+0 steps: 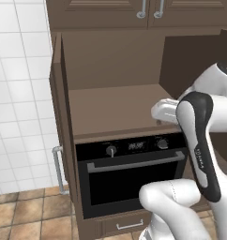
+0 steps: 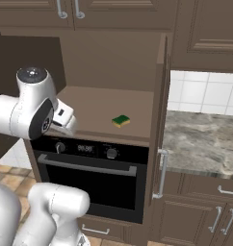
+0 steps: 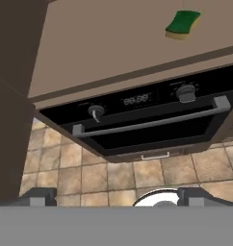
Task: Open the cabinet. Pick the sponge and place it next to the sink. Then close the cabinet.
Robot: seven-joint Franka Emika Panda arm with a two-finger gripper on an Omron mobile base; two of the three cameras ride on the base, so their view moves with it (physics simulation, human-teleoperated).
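The cabinet (image 2: 109, 62) stands open above a black oven, both doors swung wide and seen nearly edge-on at its sides. A small green and yellow sponge (image 2: 121, 120) lies on the brown shelf, right of its middle and close to the front edge. In the hand view the sponge (image 3: 183, 24) sits at the upper right. My gripper (image 3: 121, 197) is open, its two dark fingertips far apart with nothing between them. The hand (image 2: 63, 121) hovers at the shelf's left front, well to the left of the sponge. The sink is out of view.
The black oven (image 1: 134, 173) with a silver bar handle sits directly under the shelf. A marble counter (image 2: 200, 139) runs to the right of the open right door (image 2: 161, 110). Upper cabinets (image 2: 118, 9) hang above, and brown floor tiles (image 1: 21, 215) lie below.
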